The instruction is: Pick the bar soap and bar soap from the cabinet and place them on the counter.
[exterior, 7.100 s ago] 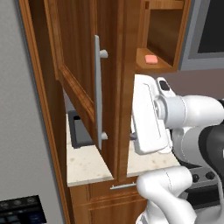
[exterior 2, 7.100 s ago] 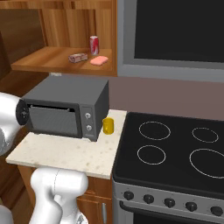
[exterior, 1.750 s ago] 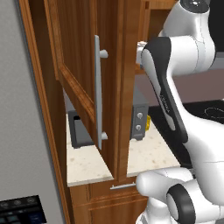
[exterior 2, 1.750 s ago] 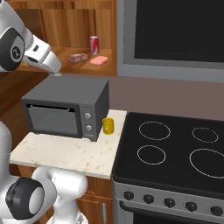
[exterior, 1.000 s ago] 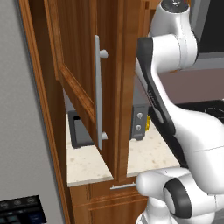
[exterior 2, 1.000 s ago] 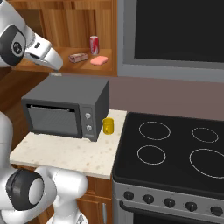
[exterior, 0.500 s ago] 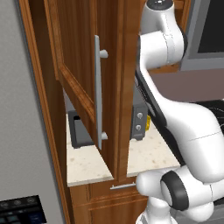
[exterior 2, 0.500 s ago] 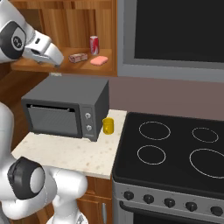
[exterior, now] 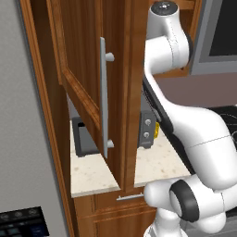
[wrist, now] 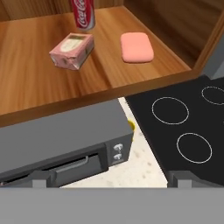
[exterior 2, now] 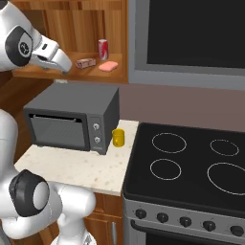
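Hand view: the salmon-pink bar soap (wrist: 137,47) lies flat on the wooden shelf of the open cabinet (wrist: 35,83), close to the front edge. Just to its left sits a small pink-and-cream carton (wrist: 72,50), tilted at an angle, and behind that a red soda can (wrist: 83,13) stands upright. Below the shelf is the grey microwave (wrist: 65,144), with the black stovetop (wrist: 188,127) beside it.

From the right base view, the gripper (exterior 2: 61,63) hovers in front of the shelf, left of the carton (exterior 2: 86,63) and the soap (exterior 2: 108,66), touching neither; its jaws stand wide apart and hold nothing. The microwave (exterior 2: 72,117) rests on the beige speckled counter (exterior 2: 72,170), a small yellow cup (exterior 2: 118,138) just beside it. In the left base view the cabinet door (exterior: 92,83) hangs open.
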